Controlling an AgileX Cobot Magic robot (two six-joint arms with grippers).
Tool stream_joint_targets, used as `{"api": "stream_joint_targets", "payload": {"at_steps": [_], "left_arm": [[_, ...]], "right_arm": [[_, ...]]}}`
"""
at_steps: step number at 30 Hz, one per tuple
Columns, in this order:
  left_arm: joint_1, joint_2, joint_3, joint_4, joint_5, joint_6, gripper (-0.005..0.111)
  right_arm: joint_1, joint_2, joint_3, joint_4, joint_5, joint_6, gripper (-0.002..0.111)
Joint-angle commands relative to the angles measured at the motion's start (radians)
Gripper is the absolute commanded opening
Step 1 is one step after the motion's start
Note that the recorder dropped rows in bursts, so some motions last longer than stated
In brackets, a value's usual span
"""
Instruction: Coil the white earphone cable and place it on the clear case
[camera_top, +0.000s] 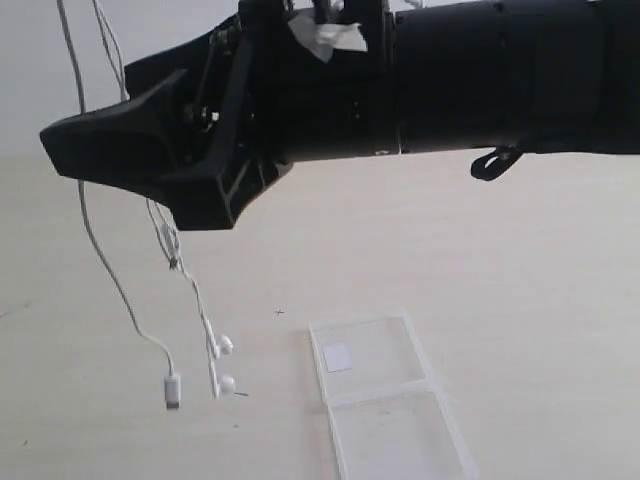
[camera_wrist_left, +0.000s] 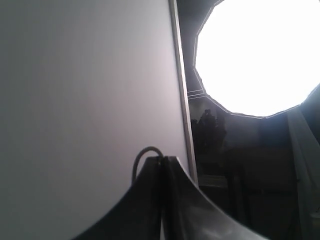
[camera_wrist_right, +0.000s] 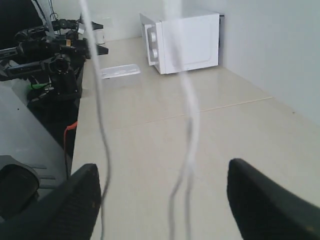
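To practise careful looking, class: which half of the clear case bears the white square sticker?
The half of the clear case lying higher in the exterior view; the white sticker sits near its left edge. The lower half is bare.

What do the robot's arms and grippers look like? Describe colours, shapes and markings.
The right arm is a thick, matt black cylinder with a scrap of white tape on top and a small black loop beneath. The right gripper has two black, angular, wedge-shaped fingers. The left gripper is dark, with smoothly curved sides.
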Motion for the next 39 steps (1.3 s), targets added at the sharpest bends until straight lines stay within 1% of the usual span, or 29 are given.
{"api": "stream_joint_targets", "payload": {"at_steps": [1, 3, 5, 6, 7, 8, 9, 11, 13, 15, 17, 21, 23, 29, 39], "left_arm": [[-0.002, 0.000, -0.004, -0.016, 0.005, 0.003, 0.000], [-0.002, 0.000, -0.004, -0.016, 0.005, 0.007, 0.000], [-0.002, 0.000, -0.004, -0.016, 0.005, 0.007, 0.000], [-0.002, 0.000, -0.004, -0.016, 0.005, 0.011, 0.000], [-0.002, 0.000, -0.004, -0.016, 0.005, 0.011, 0.000], [-0.002, 0.005, -0.004, -0.016, 0.005, 0.011, 0.000], [-0.002, 0.005, -0.004, -0.016, 0.005, 0.011, 0.000], [-0.002, 0.011, -0.004, -0.018, 0.005, 0.011, 0.000], [-0.002, 0.011, -0.004, -0.018, 0.003, 0.011, 0.000], [-0.002, 0.011, -0.004, -0.018, 0.003, 0.014, 0.000], [-0.002, 0.011, -0.004, -0.018, 0.003, 0.014, 0.000], [-0.002, 0.011, -0.004, -0.020, 0.003, 0.013, 0.000], [-0.002, 0.011, -0.004, -0.020, 0.003, 0.013, 0.000], [-0.002, 0.011, -0.004, -0.038, -0.001, 0.017, 0.000], [-0.002, 0.011, -0.004, -0.042, -0.024, 0.018, 0.000]], "right_arm": [[0.001, 0.028, -0.008, 0.007, 0.026, 0.054, 0.069], [0.001, 0.033, -0.008, 0.007, 0.028, 0.055, 0.069], [0.001, 0.033, -0.008, 0.007, 0.028, 0.055, 0.066], [0.001, 0.033, -0.008, 0.007, 0.028, 0.055, 0.061], [0.001, 0.033, -0.008, 0.007, 0.028, 0.055, 0.058], [0.001, 0.033, -0.008, 0.007, 0.036, 0.055, 0.052], [0.001, 0.033, -0.008, 0.007, 0.040, 0.055, 0.050], [0.001, 0.033, -0.008, 0.007, 0.051, 0.055, 0.042], [0.001, 0.033, -0.008, 0.007, 0.070, 0.055, 0.031], [0.001, 0.033, -0.008, 0.007, 0.072, 0.055, 0.025], [0.001, 0.033, -0.008, 0.007, 0.077, 0.043, 0.027], [0.001, 0.033, -0.008, 0.007, 0.077, 0.043, 0.038], [0.001, 0.033, -0.008, 0.007, 0.077, 0.046, 0.041], [0.001, 0.035, -0.008, 0.007, 0.092, 0.049, 0.041], [0.001, 0.038, -0.008, 0.007, 0.114, 0.067, 0.032]]}}
